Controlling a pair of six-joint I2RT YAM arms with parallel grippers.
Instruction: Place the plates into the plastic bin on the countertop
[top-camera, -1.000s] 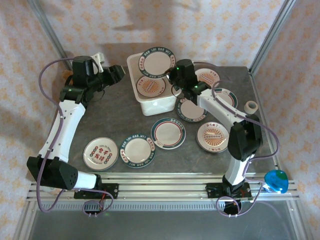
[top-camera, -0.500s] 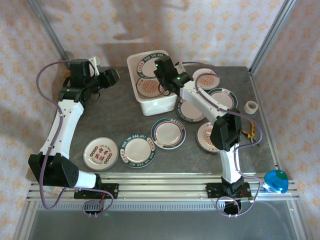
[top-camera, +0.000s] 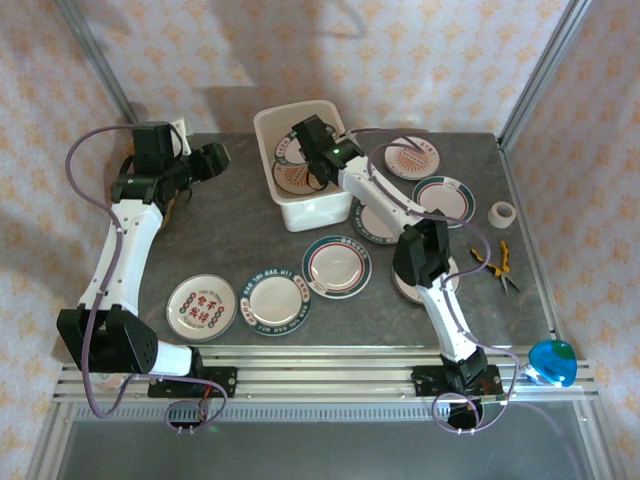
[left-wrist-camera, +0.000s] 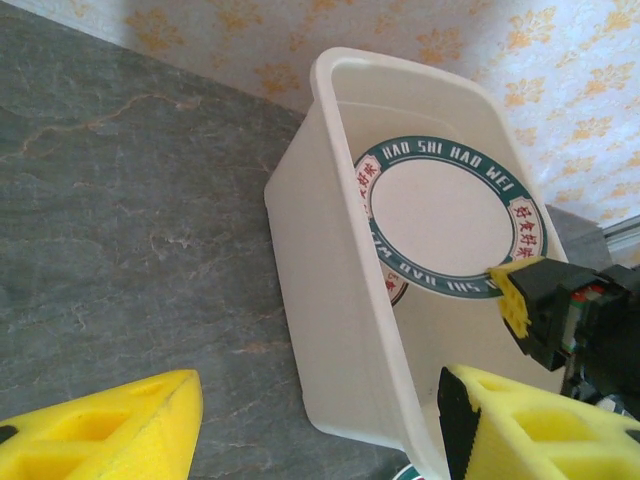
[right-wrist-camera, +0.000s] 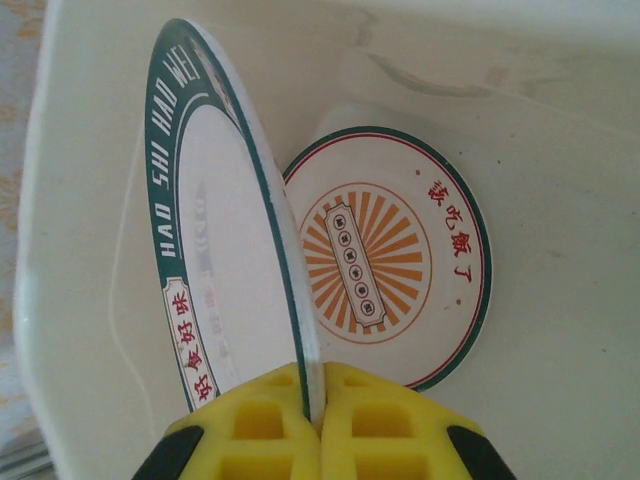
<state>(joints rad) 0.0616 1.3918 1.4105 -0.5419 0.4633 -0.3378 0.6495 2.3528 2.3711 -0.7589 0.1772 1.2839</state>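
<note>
In the right wrist view a teal-rimmed plate (right-wrist-camera: 225, 250) is seen clamped edge-on between the yellow pads (right-wrist-camera: 260, 420) of the right gripper (right-wrist-camera: 315, 400), above a sunburst plate (right-wrist-camera: 385, 255) lying flat on the floor of the smooth plastic bin (right-wrist-camera: 560, 150). In the left wrist view its lettered face is shown tilted inside the bin at upper right, and the jaws of the left gripper (left-wrist-camera: 320, 425) are spread apart along the bottom edge. From above, further round plates (top-camera: 338, 265) are seen scattered over the mottled countertop (top-camera: 230, 230).
</note>
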